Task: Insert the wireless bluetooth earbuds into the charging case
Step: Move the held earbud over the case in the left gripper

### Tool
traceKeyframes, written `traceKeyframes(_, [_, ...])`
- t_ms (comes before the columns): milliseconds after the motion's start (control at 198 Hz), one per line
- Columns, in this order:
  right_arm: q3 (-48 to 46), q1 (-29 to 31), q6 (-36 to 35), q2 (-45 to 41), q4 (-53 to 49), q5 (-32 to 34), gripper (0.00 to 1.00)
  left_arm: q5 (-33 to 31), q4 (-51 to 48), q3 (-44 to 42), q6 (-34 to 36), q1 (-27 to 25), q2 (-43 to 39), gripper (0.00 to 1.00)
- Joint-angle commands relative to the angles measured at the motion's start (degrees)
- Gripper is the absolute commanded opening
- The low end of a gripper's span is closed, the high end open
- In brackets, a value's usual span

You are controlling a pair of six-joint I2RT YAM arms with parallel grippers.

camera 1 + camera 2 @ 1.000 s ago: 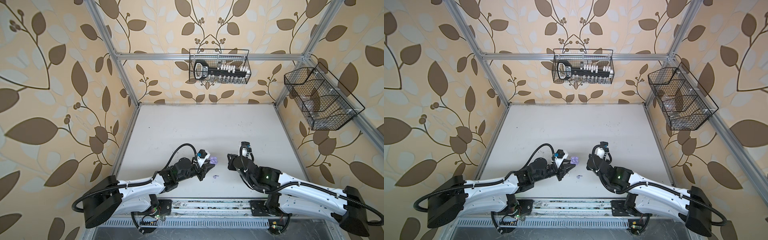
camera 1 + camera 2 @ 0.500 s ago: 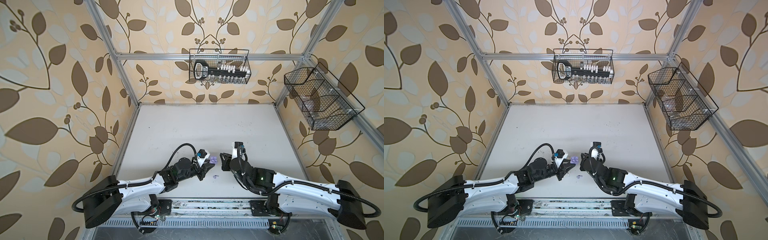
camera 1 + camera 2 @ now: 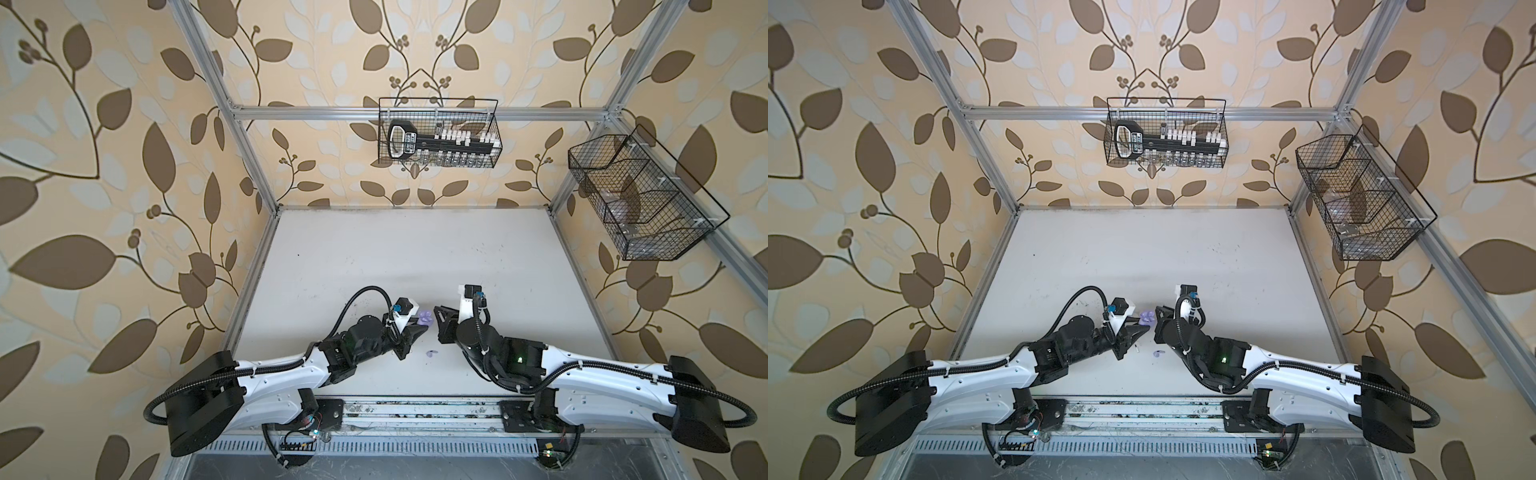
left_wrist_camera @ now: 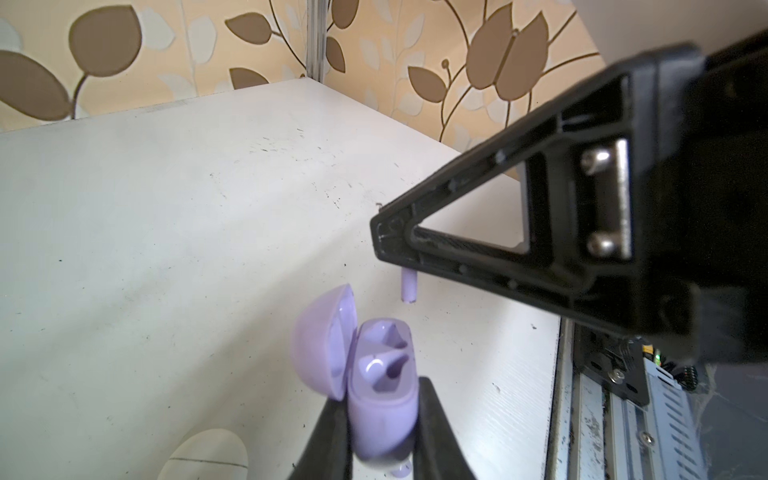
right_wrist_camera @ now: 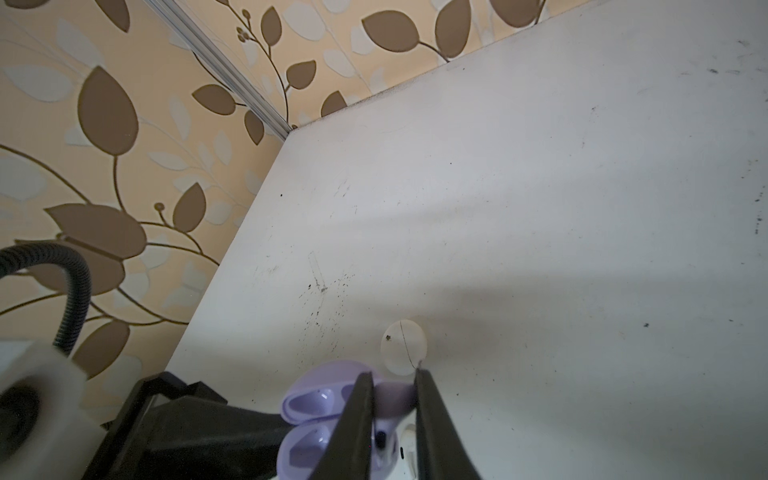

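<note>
**A:** Which arm has the case?

**B:** The left end effector (image 4: 380, 415) is clenched on the body of the lilac charging case (image 4: 382, 395), whose lid is swung open. It is lifted clear of the white tabletop (image 3: 415, 257), low toward six o'clock in both top views.

**A:** And the right one?

**B:** The right end effector (image 5: 392, 386) faces it from three o'clock, pinching a lilac earbud (image 5: 392, 399) between its tips. In the left wrist view only the stem pokes out below the black fingers (image 4: 478, 232), close to the case's open mouth but not touching it.

**A:** Anything lying loose?

**B:** A loose lilac earbud (image 3: 431, 354) lies on the tabletop at six o'clock from the held case. A white earbud (image 3: 1137, 350) lies at about seven o'clock, just beside the left arm's tips. A closed white charging case (image 5: 403, 347) rests flat nearby; in the top views I cannot make it out.
</note>
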Motion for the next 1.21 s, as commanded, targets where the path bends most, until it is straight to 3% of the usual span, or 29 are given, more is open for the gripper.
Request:
traceKeyframes(0, [2.1,0.4,-0.8,0.6,1.6,1.3,0.19,-0.6,1.6,1.6,-0.8,0.1,-0.2,0.03])
traceKeyframes(1205, [0.8,1.9,0.5,3.3,4.6,-0.4,0.19,-1.6,1.3,1.2,-0.6,0.7,-1.0,0.03])
